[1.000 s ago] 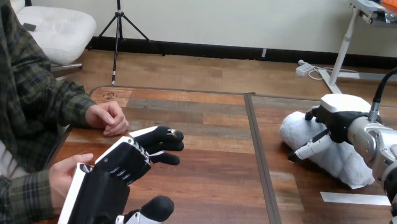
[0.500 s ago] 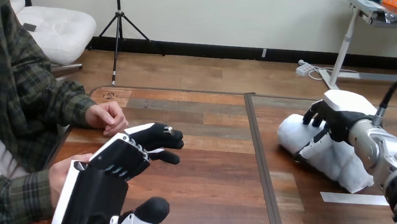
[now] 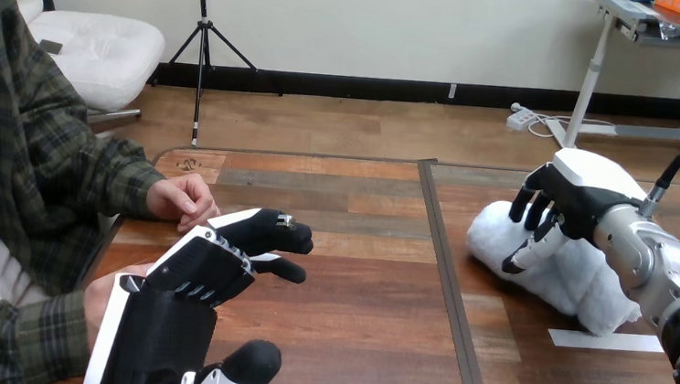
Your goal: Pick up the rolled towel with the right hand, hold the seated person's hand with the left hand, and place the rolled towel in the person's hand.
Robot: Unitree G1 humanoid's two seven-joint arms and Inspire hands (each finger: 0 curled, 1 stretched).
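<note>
The white rolled towel [image 3: 577,282] lies at the right side of the wooden table [image 3: 358,326]. My right hand [image 3: 576,194] sits on its left end, fingers curled over the top and far side, thumb pressed on the near side. At the lower left, my left hand [image 3: 199,277] is open with its fingers stretched out toward the right. The person's hand nearest me [image 3: 101,297] lies just left of it and partly behind it; I cannot tell whether they touch. The person's other hand [image 3: 183,200] rests loosely closed on the table, just beyond my left knuckles.
A dark seam [image 3: 450,283] runs front to back down the table between the two hands. A strip of white tape [image 3: 604,340] lies on the wood just in front of the towel. The person's sleeve covers the table's left edge.
My right hand has closed further round the towel and drawn it slightly to the left. My left hand has barely moved.
</note>
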